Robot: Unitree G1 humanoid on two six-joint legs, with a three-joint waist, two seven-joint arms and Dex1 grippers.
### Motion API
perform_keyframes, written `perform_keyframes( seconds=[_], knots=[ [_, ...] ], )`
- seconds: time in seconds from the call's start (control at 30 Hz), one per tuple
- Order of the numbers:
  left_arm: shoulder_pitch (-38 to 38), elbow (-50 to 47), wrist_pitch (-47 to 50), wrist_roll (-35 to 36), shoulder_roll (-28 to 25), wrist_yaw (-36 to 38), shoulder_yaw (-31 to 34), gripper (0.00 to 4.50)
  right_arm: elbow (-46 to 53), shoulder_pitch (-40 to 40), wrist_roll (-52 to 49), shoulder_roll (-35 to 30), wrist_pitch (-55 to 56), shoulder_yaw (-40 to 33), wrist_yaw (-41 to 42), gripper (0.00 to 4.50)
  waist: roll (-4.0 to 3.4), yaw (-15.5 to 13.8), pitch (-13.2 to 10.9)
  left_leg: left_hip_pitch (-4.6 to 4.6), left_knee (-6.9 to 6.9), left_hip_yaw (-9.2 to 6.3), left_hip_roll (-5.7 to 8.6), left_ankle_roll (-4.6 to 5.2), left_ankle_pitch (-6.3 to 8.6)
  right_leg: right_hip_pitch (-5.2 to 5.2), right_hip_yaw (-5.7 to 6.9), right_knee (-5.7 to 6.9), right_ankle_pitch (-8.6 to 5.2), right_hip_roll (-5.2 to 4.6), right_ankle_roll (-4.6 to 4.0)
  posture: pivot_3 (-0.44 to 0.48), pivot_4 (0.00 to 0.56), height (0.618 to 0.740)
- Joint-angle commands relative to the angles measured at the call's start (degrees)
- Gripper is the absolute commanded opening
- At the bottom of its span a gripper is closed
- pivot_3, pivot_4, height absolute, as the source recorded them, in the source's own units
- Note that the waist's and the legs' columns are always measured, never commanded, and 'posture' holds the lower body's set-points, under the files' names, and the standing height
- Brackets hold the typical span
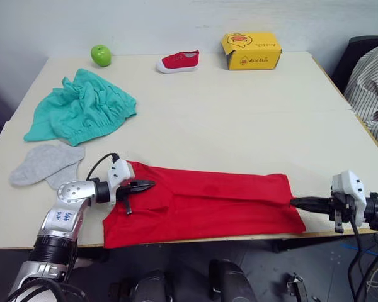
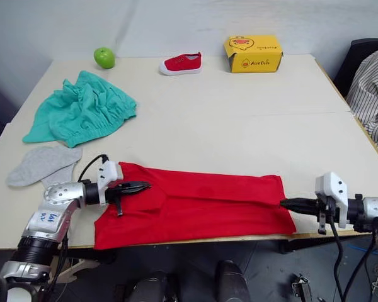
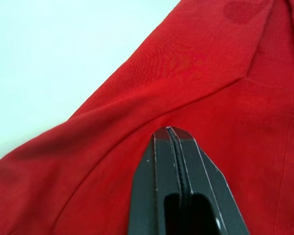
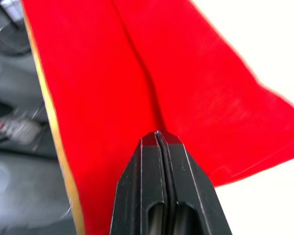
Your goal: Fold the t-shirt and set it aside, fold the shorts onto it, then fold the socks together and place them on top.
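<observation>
Bright red cloth t-shirt [image 1: 201, 204] lies folded into a long band along the near edge of the cream tabletop [image 1: 239, 119], its near left corner drooping over the edge.

Left pincer [image 1: 145, 185]: two black fingers pressed together, tip resting over the left end of the t-shirt; left wrist view shows the tip against red cloth, no fabric visibly caught between the fingers.

Right pincer [image 2: 286, 202]: fingers pressed together, tip at the right end of the t-shirt; right wrist view shows the closed tip [image 4: 159, 134] at a crease of the red cloth, and I cannot tell whether cloth is pinched.

Teal-green crumpled fabric shorts [image 1: 82, 107] with gathered waistband: far left of the tabletop, apart from the t-shirt.

Pair of light grey short socks [image 1: 45, 163]: just nearer than the shorts, at the left edge, overlapping each other.

Other items along the far edge: green apple [image 1: 101, 55]; small red shoe with white sole [image 1: 178, 61]; yellow cardboard box [image 1: 251, 50] with a cartoon duck on the lid and small red lettering on its front, not legible.

Striped cloth [image 1: 373, 94] at the right margin, off the tabletop.
</observation>
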State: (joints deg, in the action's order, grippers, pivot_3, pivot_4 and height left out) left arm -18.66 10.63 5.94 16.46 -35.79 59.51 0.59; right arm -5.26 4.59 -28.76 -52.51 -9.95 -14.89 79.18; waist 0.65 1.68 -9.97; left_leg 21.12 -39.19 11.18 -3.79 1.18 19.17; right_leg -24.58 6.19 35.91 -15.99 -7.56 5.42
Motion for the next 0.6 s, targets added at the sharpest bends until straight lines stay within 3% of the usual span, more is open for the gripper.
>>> perform_keyframes(
  seconds=[0.03,0.13,0.37,0.6],
  knots=[
    [-2.3,-3.2,2.2,5.0,1.1,0.3,3.1,0.0,8.7,4.0,-7.2,3.9,-8.4,-1.8,-8.4,0.02,0.0,-0.1,0.0,0.01,0.0,-0.01,-0.01,-0.01,0.0,0.0,0.01,0.0,0.0,-0.01,0.0,0.0,0.15,0.74],
    [-4.4,-2.5,3.0,3.8,2.3,-2.4,2.7,0.0,11.9,5.6,-3.1,9.3,-9.4,1.8,-17.1,0.02,0.01,-0.3,0.0,0.04,-0.01,-0.05,0.04,-0.01,0.0,0.0,0.03,0.0,0.0,-0.03,0.0,0.0,0.15,0.74],
    [-4.5,0.2,2.8,-2.6,4.4,-10.1,0.4,0.0,12.2,-3.3,14.5,19.3,6.9,9.2,-31.5,0.02,0.02,-1.5,0.0,0.23,0.01,-0.04,0.15,0.01,0.05,-0.01,0.15,-0.04,0.01,0.07,0.03,0.0,0.15,0.74],
    [0.3,-2.3,6.3,-4.0,4.4,-13.9,0.5,0.0,5.9,-10.9,16.7,26.1,19.0,3.6,-41.1,0.02,0.04,-1.3,0.0,0.08,0.01,0.05,0.08,0.0,0.06,0.04,0.05,-0.15,0.02,0.11,0.04,0.0,0.15,0.74]
  ],
)
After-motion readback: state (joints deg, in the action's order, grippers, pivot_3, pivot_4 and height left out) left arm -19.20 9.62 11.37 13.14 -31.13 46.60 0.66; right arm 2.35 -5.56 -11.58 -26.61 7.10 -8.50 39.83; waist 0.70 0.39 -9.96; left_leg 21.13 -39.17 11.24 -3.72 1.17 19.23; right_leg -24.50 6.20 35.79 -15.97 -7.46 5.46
